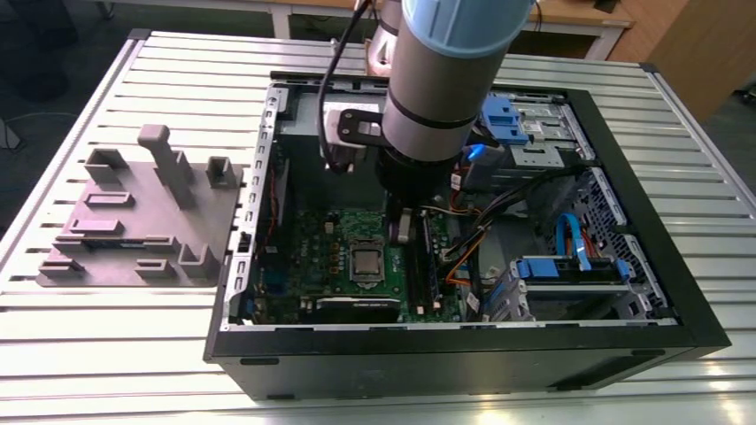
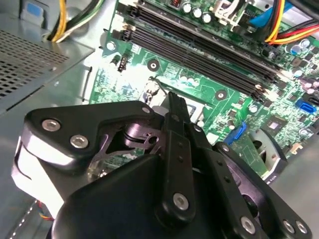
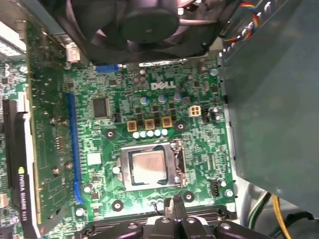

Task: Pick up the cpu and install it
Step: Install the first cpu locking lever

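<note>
We are losing part of the motherboard [image 1: 317, 258] behind the arm [image 1: 443, 80] | most of the socket [image 2: 154, 92] behind the gripper [image 2: 175, 102] | fan [image 3: 149, 22] is being cut by the edge

Fan [image 3: 149, 22] and memory slots [image 2: 199, 50] flanking cpu [image 3: 148, 167]

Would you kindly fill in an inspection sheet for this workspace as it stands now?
Surface: slatted metal table, bearing an open computer case and a grey fixture plate.
Job's things: cpu lies in the socket on the green motherboard; nothing grips it.
Clutter: nothing seen.
Grippers: tool shut and empty, close by the socket; contact with the board cannot be told.
Cables: coloured wires and a blue cable run inside the case, apart from the cpu.
Surroundings: wooden furniture behind the table.
</note>
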### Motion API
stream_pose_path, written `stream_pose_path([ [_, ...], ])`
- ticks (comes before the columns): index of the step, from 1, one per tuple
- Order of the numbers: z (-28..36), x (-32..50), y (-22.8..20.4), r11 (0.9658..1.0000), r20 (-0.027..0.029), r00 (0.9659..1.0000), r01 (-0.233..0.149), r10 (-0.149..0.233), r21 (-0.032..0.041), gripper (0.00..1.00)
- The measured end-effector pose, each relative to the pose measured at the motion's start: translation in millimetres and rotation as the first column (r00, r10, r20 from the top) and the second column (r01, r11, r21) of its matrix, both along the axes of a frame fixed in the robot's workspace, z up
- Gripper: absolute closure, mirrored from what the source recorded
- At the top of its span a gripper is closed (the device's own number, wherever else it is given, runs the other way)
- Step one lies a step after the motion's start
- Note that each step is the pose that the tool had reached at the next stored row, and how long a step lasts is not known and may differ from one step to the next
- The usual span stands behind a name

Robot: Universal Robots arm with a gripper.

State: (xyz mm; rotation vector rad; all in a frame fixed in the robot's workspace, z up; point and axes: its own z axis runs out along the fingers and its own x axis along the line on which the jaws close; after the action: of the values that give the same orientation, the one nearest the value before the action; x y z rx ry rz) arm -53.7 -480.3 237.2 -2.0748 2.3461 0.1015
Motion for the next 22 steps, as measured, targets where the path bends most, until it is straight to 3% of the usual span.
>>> stream_pose_path([
  [7,-3.8,0.1,-3.2,0.9997,-0.0038,0.9999,-0.015,0.015,-0.0174,0.90],
  [22,-13.7,0.0,-13.3,0.9986,-0.0072,0.9989,-0.047,0.047,-0.0229,0.90],
])
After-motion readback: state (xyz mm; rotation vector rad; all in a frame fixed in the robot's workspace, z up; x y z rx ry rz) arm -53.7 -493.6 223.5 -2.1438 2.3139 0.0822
